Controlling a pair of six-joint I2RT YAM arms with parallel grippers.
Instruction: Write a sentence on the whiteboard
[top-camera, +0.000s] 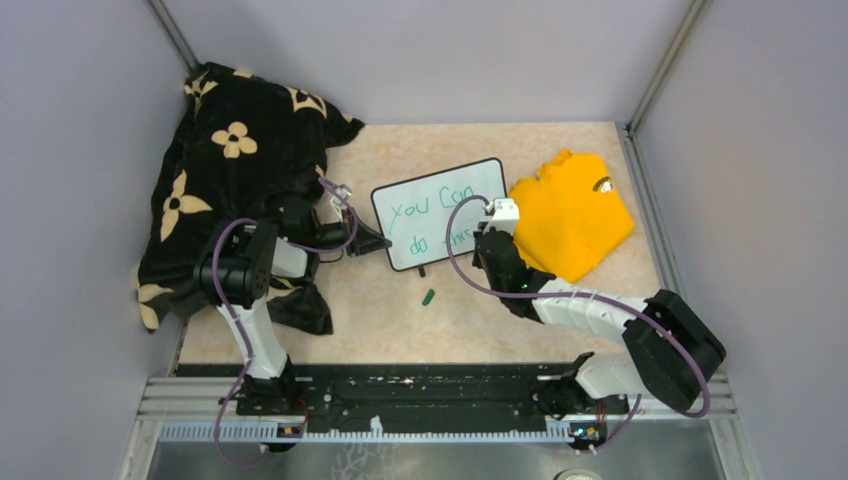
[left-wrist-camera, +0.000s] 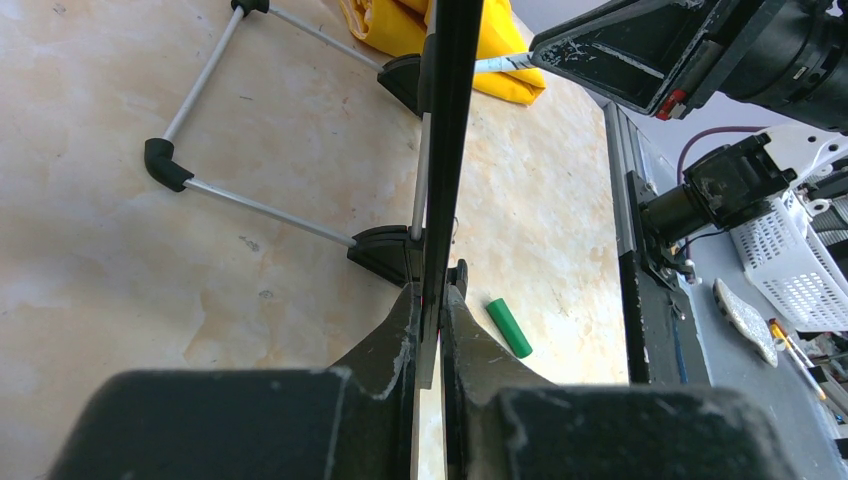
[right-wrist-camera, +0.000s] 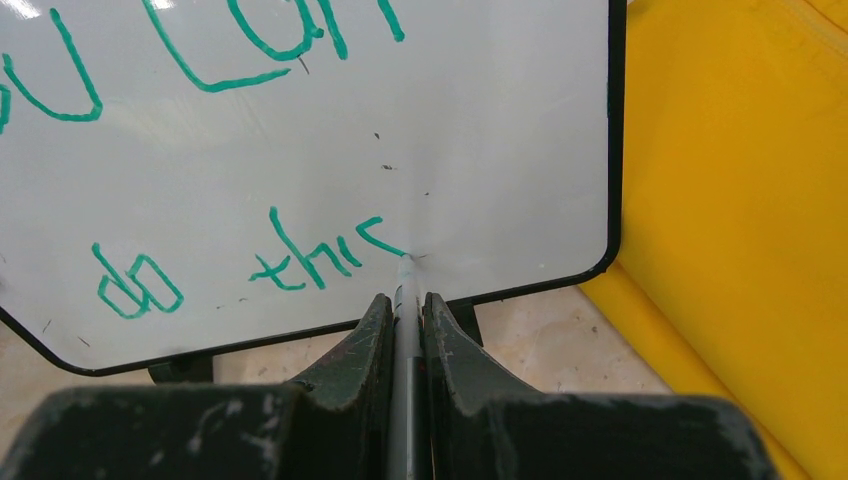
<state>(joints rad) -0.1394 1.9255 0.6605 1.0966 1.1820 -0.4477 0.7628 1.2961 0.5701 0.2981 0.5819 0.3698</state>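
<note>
The whiteboard (top-camera: 440, 205) stands tilted on its small feet mid-table, with "You Can" and "do thi" on it in green. My left gripper (top-camera: 374, 240) is shut on its left edge; the left wrist view shows the board (left-wrist-camera: 450, 120) edge-on between the jaws of the left gripper (left-wrist-camera: 432, 295). My right gripper (top-camera: 490, 238) is shut on a grey marker (right-wrist-camera: 403, 290). The marker's tip touches the whiteboard (right-wrist-camera: 300, 130) just after the last green stroke, low on the right side, with the right gripper (right-wrist-camera: 402, 300) just below the bottom frame.
A green marker cap (top-camera: 428, 297) (left-wrist-camera: 509, 327) lies on the table in front of the board. A folded yellow shirt (top-camera: 570, 215) (right-wrist-camera: 740, 200) lies against the board's right side. A black blanket with cream flowers (top-camera: 230, 170) fills the left.
</note>
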